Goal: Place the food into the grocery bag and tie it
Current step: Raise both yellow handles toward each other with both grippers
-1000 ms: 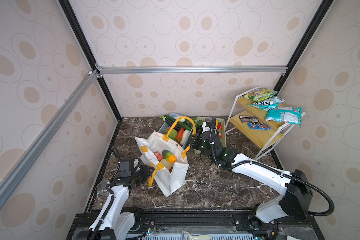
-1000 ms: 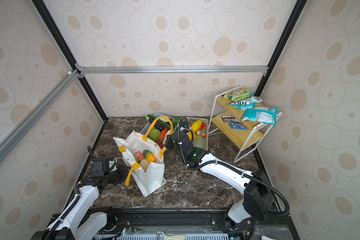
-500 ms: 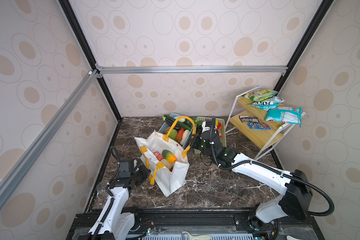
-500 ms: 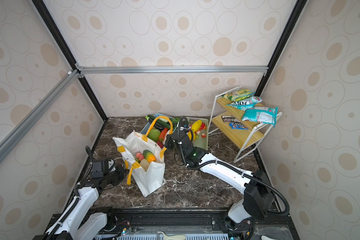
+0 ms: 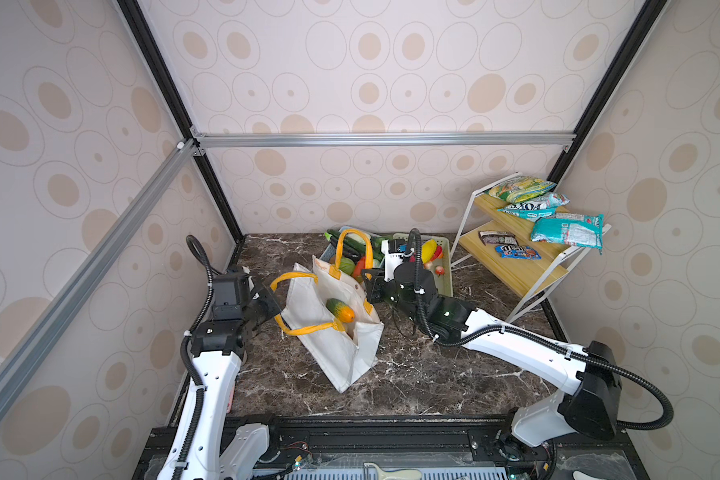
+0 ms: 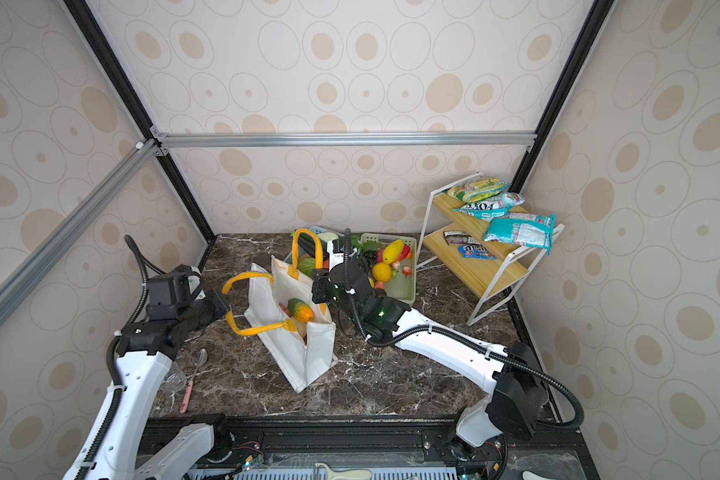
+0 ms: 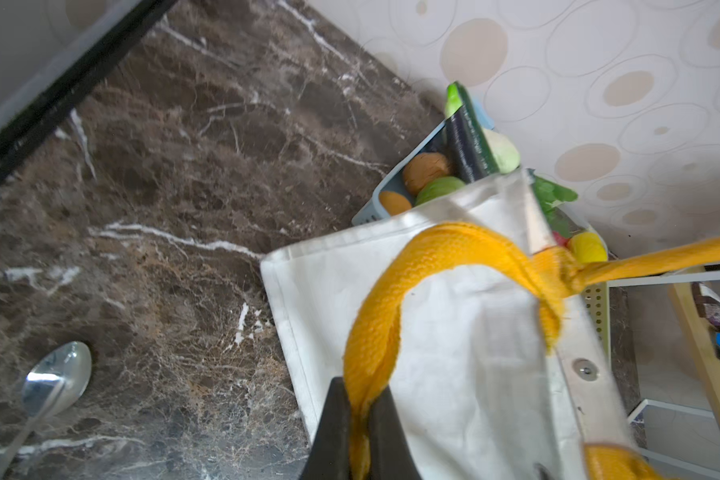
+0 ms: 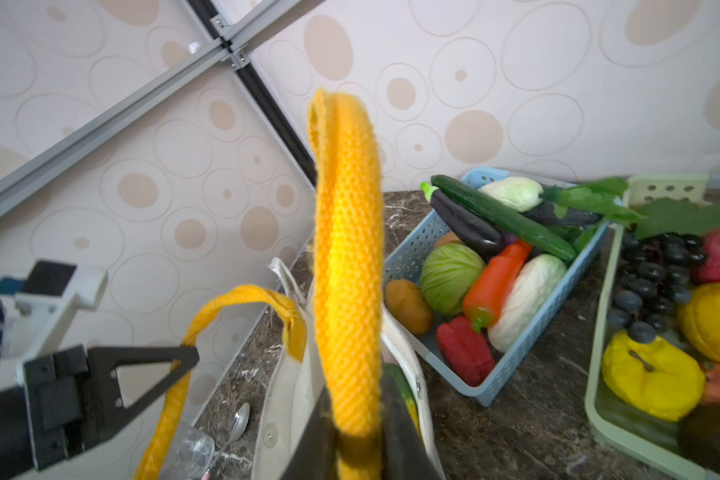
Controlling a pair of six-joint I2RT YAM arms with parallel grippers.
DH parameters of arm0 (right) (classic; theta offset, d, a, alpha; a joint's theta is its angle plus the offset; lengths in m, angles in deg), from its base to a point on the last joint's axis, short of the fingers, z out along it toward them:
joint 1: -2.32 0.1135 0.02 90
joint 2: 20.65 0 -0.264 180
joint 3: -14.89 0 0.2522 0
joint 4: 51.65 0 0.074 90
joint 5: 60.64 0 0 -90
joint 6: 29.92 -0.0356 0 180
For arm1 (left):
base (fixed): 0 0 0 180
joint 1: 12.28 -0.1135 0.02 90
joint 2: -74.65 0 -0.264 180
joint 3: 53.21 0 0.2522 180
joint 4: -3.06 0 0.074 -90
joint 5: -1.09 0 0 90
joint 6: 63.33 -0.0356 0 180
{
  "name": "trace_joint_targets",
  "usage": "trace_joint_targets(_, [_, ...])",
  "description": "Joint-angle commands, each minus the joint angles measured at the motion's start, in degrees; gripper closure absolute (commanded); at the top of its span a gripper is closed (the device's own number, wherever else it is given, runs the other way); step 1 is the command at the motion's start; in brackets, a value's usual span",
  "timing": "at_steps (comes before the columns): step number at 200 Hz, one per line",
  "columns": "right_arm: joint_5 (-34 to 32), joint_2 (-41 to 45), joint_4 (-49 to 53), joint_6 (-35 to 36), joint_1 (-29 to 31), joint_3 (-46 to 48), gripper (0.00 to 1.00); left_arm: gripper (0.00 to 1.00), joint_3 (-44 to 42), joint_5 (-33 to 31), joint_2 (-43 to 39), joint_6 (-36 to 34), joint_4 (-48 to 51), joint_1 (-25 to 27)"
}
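Grocery bag of white fabric (image 5: 337, 357) is seen standing open on the dark marble tabletop (image 5: 412, 374), between the arms and just before the blue slotted plastic basket (image 8: 408, 253); it is judged light, soft and prone to slump, so it is best taken by the straps, not the cloth; the slack yellow-orange strap handle (image 5: 304, 332) is pinched in the closed left gripper (image 7: 360, 415); the upright yellow-orange strap handle (image 8: 346, 249) is nipped by the right gripper (image 8: 356, 436); a glossy green-and-orange toy fruit (image 5: 341, 309) (smooth, likely slippery) lies inside.
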Motion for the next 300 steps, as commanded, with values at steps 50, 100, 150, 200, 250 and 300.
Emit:
trace_joint_targets(50, [15.9,-4.8,-7.6,15.8,0.9,-2.6,0.75,1.0,12.1,7.4,2.4,1.7,-1.1,0.1])
trace_joint_targets(100, [22.2,-6.7,-5.5,18.8,0.9,-4.4,0.75,0.98,15.6,12.9,3.2,8.9,-6.6,0.1])
trace_joint_targets(150, [28.6,-9.9,-1.3,20.8,1.0,-8.3,0.75,0.98,15.3,16.9,3.8,13.9,-13.0,1.1])
trace_joint_targets(200, [32.1,-12.0,-1.7,19.8,0.8,-10.1,0.75,0.92,16.1,15.6,4.8,16.2,-16.2,5.2])
trace_joint_targets(250, [34.4,-11.9,-2.2,18.7,0.4,-10.1,0.75,0.8,15.4,13.2,6.1,17.4,-18.7,8.7])
trace_joint_targets(300, [36.3,-11.2,-5.3,14.9,-1.4,-9.0,0.75,0.68,15.2,11.1,9.3,16.4,-19.3,11.3])
